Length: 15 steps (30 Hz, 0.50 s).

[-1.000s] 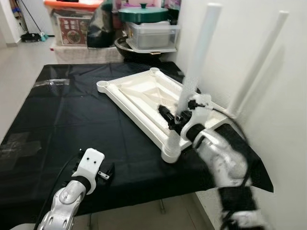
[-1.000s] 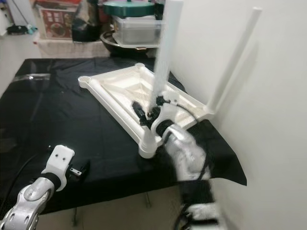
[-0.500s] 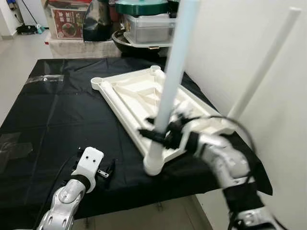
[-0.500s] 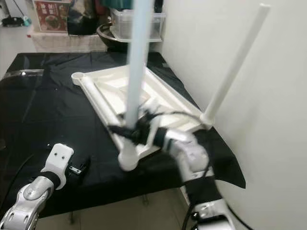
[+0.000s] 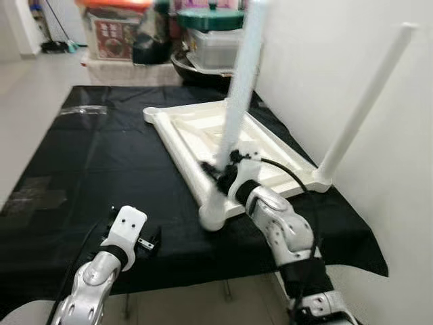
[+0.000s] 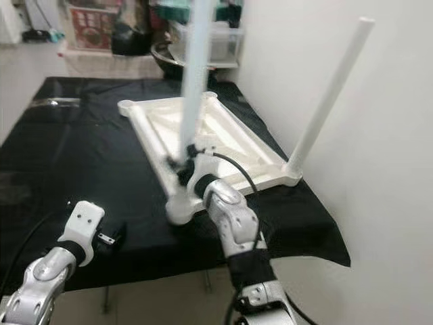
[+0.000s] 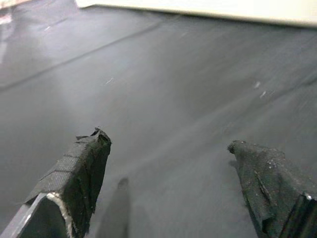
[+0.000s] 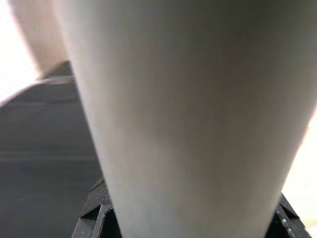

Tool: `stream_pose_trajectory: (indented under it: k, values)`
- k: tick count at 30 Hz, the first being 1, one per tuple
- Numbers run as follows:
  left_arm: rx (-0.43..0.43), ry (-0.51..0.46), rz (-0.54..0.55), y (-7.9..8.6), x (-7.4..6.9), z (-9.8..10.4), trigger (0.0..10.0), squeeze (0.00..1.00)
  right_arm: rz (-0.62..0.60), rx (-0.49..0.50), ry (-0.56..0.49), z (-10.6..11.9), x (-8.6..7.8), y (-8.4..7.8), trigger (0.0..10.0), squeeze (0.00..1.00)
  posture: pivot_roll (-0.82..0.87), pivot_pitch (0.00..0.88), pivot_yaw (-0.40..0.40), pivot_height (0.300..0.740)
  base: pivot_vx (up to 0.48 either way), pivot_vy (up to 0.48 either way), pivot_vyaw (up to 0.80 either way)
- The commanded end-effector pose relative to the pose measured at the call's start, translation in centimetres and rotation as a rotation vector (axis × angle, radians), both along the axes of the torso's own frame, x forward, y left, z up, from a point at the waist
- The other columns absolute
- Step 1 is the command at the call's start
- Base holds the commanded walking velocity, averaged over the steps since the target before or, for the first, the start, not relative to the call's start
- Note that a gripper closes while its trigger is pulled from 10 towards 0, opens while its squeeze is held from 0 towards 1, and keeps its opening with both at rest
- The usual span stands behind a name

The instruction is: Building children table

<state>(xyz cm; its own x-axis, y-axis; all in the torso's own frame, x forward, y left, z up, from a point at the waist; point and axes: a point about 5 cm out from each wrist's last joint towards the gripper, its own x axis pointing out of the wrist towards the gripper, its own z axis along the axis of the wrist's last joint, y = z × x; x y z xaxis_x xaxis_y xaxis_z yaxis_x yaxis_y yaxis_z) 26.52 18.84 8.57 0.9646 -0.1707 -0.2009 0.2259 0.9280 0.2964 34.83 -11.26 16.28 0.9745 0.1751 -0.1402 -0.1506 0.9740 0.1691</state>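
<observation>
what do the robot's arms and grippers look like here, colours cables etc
Both arms are silver metal segments with black joint bands. The left gripper sits on a white block-shaped wrist mount with small holes, and a black cable runs along its forearm. Its fingers are black with a rough, fabric-like tip covering. The right gripper is black too, with a black cable looping over its wrist.

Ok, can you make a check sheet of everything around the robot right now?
Surface: black cloth covers the table.
Job's things: white tabletop lies upside down; one leg stands in the corner by the wall; another leg stands at the near corner socket.
Clutter: clear tape strips on the left part of the cloth.
Claws: right claw grips the near leg low down; left claw open over bare cloth.
Cables: black cable loops along the right arm.
Surroundings: white wall, storage boxes behind.
</observation>
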Motion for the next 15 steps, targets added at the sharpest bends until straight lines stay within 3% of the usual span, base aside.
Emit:
stream_pose_trajectory:
  k: [1,3,4,5,6,7,8,10,11,12,13,14,15]
  values:
    - [0.010,0.013,-0.019,-0.3,-0.1,-0.3,10.0,0.00,-0.006,-0.012,0.117,-2.3,-0.8,-0.4,10.0,0.00,0.14,0.000,-0.090,0.740,0.000,0.000,0.00]
    - [0.010,0.013,-0.019,-0.3,-0.1,-0.3,10.0,0.00,-0.006,-0.012,0.117,-2.3,-0.8,-0.4,10.0,0.00,0.14,0.000,-0.090,0.740,0.000,0.000,0.00]
    - [0.009,0.017,-0.022,-0.4,-0.1,-0.4,10.0,0.00,0.089,0.035,0.030,-0.8,-1.0,0.6,10.0,0.00,0.14,0.000,-0.088,0.740,0.000,0.000,0.00]
    - [0.008,0.015,-0.026,-0.5,0.0,-0.3,10.0,0.00,0.190,0.047,-0.029,0.4,-1.3,1.3,10.0,1.00,0.14,0.000,-0.092,0.740,0.000,0.000,0.00]
    - [0.006,0.012,-0.026,-0.5,0.2,-0.2,10.0,0.00,0.304,0.064,-0.077,1.5,-1.4,1.9,10.0,1.00,0.15,0.000,-0.094,0.740,0.000,0.000,0.00]
    - [0.004,0.008,-0.024,-0.4,0.3,0.0,10.0,0.00,0.447,0.090,-0.130,2.9,-1.6,2.4,10.0,0.00,0.14,0.000,-0.094,0.740,0.000,0.000,0.00]
    - [0.004,0.008,-0.024,-0.4,0.3,0.0,10.0,0.00,0.447,0.090,-0.130,2.9,-1.6,2.4,10.0,0.00,0.14,0.000,-0.094,0.740,0.000,0.000,0.00]
    - [0.005,0.007,-0.019,-0.2,0.4,0.0,10.0,0.00,0.682,0.131,-0.206,4.8,-2.1,2.8,10.0,0.00,0.14,0.000,-0.093,0.740,0.000,0.000,0.00]
    - [0.005,0.007,-0.019,-0.2,0.4,0.0,10.0,0.00,0.682,0.131,-0.206,4.8,-2.1,2.8,10.0,0.00,0.14,0.000,-0.093,0.740,0.000,0.000,0.00]
    - [0.007,0.011,-0.019,-0.1,0.4,-0.2,10.0,0.00,0.824,0.136,-0.245,5.5,-2.8,2.9,10.0,0.00,0.14,0.000,-0.092,0.740,0.000,0.000,0.00]
    - [0.007,0.011,-0.019,-0.1,0.4,-0.2,10.0,0.00,0.824,0.136,-0.245,5.5,-2.8,2.9,10.0,0.00,0.14,0.000,-0.092,0.740,0.000,0.000,0.00]
    - [0.006,0.014,-0.020,-0.2,0.4,-0.3,10.0,0.00,0.947,0.113,-0.274,5.8,-3.3,3.0,10.0,0.00,0.15,0.000,-0.096,0.740,0.000,0.000,0.00]
    - [0.006,0.014,-0.020,-0.2,0.4,-0.3,10.0,0.00,0.947,0.113,-0.274,5.8,-3.3,3.0,10.0,0.00,0.15,0.000,-0.096,0.740,0.000,0.000,0.00]
